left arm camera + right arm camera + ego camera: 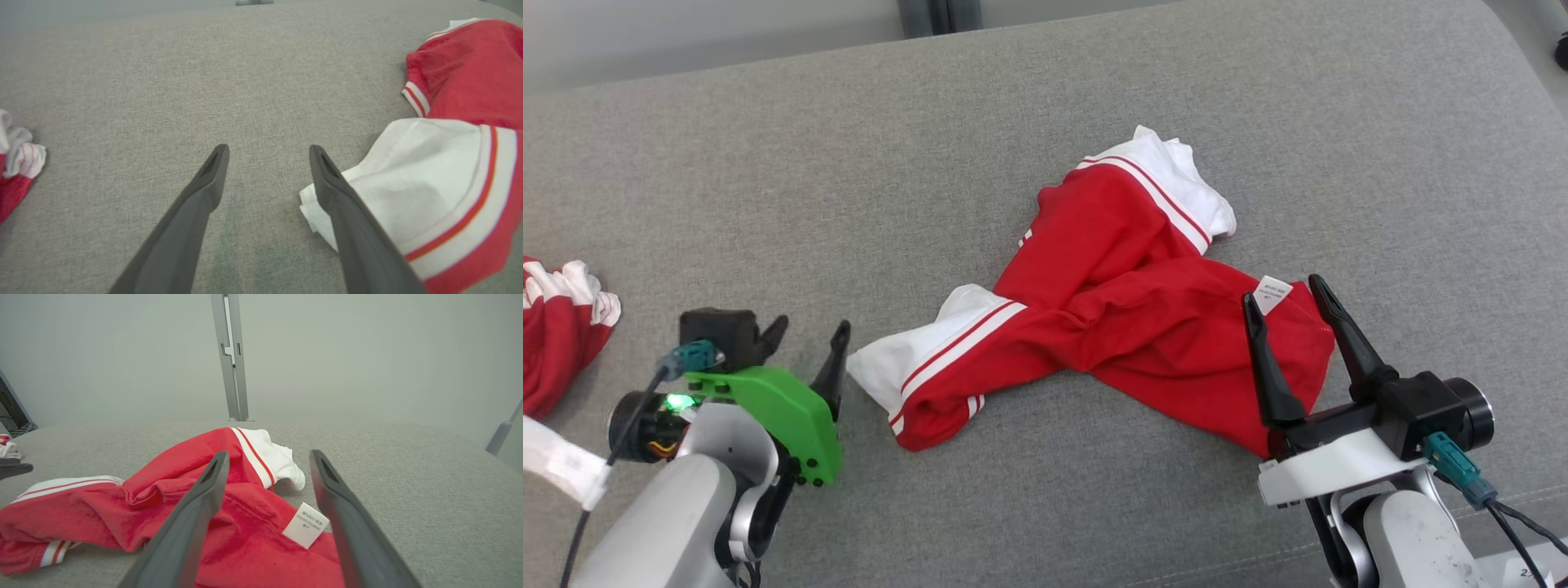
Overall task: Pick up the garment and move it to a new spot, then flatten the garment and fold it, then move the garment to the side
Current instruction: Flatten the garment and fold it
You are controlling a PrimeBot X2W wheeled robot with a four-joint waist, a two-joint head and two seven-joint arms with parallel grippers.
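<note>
A grey fabric surface [1045, 122] spreads beneath a pale wall [367, 355] and metal post [231, 355].

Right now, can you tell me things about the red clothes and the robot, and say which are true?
1. The garment lies crumpled on the grey cushion. True.
2. The right jaws are squeezing the garment. False: they stand open, holding nothing.
3. A white label sticks out of the garment. True.
4. The left jaws are shut. False: they are open, beside the garment's white end.
</note>
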